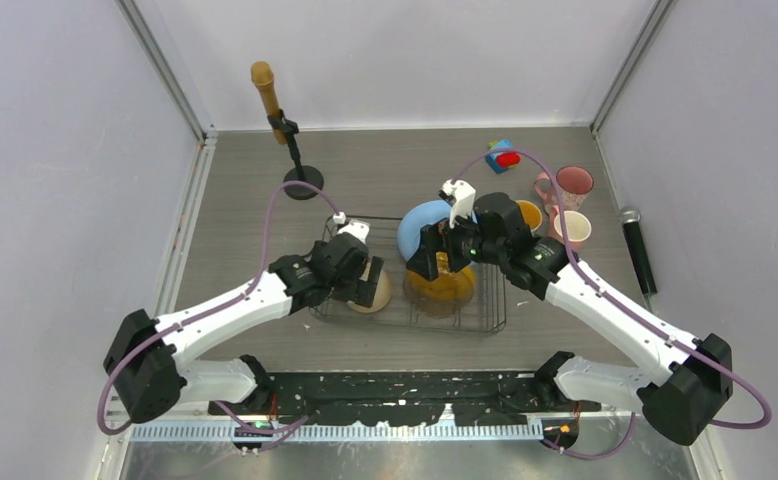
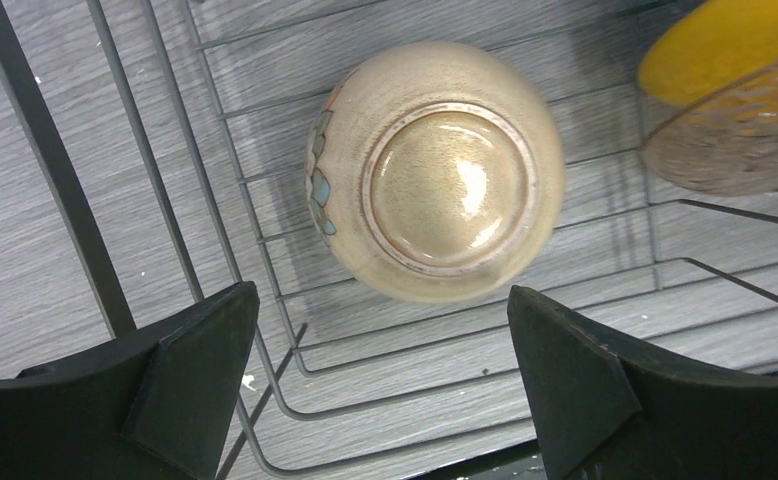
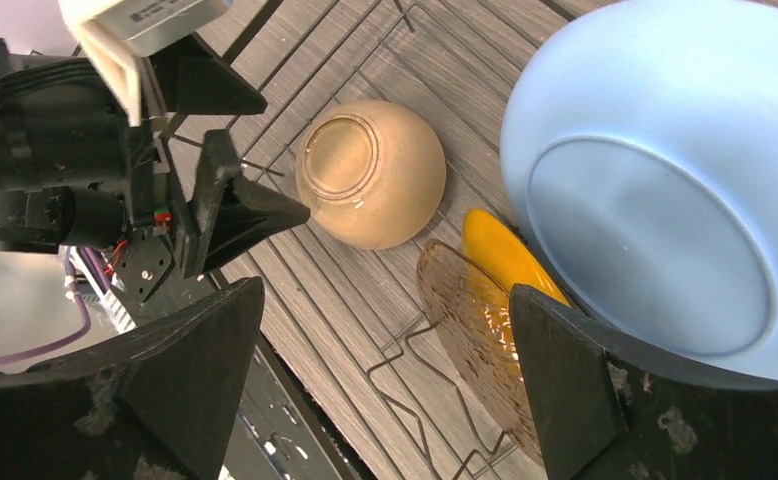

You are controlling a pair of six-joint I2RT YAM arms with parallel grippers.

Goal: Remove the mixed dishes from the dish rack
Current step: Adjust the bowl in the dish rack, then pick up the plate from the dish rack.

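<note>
The dark wire dish rack [image 1: 490, 300] stands mid-table. In it a beige bowl [image 1: 377, 292] lies upside down at the left. A large light-blue plate [image 1: 417, 228] and a yellow patterned plate [image 1: 445, 288] stand in the dividers at the right. My left gripper [image 1: 363, 272] is open and empty just above the bowl [image 2: 435, 170], its jaws wide at the bowl's near side [image 2: 380, 390]. My right gripper [image 1: 435, 255] is open and empty over the plates, its jaws [image 3: 385, 390] straddling the yellow plate [image 3: 505, 255] beside the blue plate [image 3: 665, 170].
Two pink mugs [image 1: 573, 183] [image 1: 572, 228] and a mug with an orange inside [image 1: 528, 213] stand on the table right of the rack. A red-blue toy block [image 1: 503, 156] lies behind them. A microphone stand [image 1: 285, 125] is at back left, a black microphone [image 1: 638, 248] at far right.
</note>
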